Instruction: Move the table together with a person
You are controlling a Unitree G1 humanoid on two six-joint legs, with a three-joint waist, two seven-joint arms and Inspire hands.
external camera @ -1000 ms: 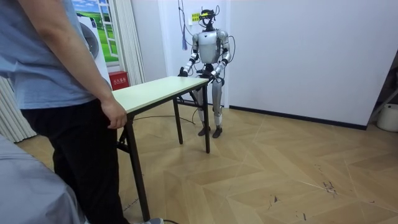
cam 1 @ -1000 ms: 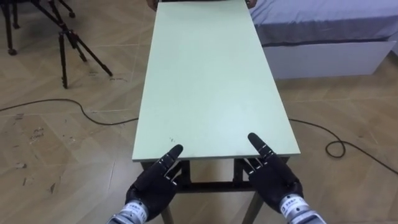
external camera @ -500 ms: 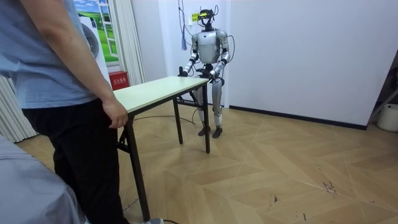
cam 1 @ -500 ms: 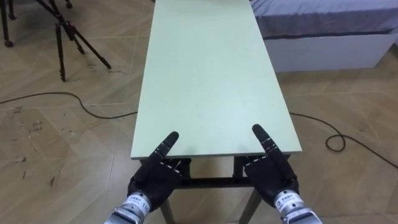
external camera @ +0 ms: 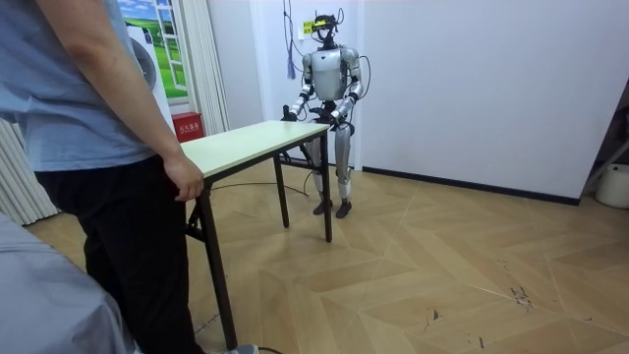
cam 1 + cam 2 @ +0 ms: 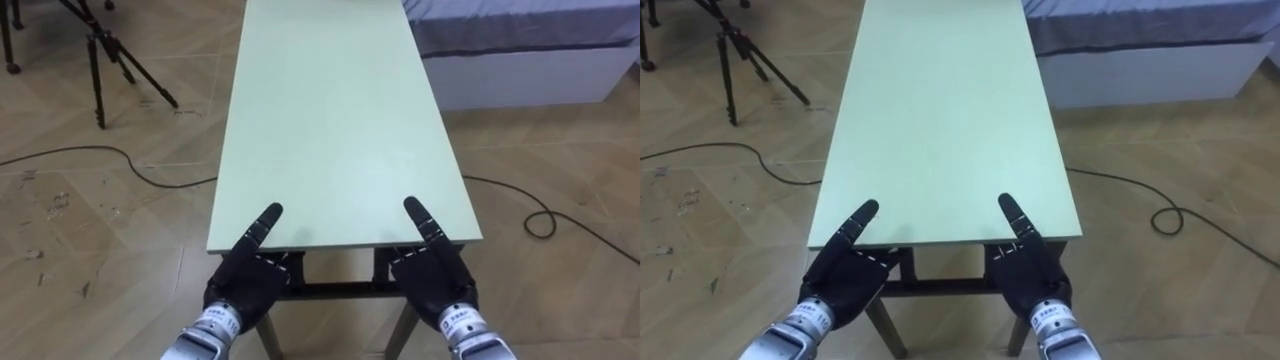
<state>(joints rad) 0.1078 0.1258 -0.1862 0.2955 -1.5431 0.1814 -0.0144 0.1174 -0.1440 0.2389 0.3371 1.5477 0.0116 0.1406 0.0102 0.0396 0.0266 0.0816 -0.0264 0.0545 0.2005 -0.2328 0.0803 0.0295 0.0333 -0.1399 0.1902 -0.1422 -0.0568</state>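
1. My left hand (image 6: pixel 245 278) and right hand (image 6: pixel 432 278) sit at the table's (image 6: pixel 330 120) near corners; whether they grip, I cannot tell.
2. I judge this the taking-hold step; next needs a firm hold and a lift matched to my partner.
3. The pale green tabletop is bare.
4. A person (image 5: pixel 88 128) standing at the far end holds its edge.
5. Beyond: wood floor (image 6: pixel 80 250), tripod (image 6: pixel 98 90) left, bed (image 6: pixel 530 30) right.

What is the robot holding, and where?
Perhaps the table: left robot hand and right robot hand meet its near edge, but a grip cannot be told. A person's hand holds the far end.
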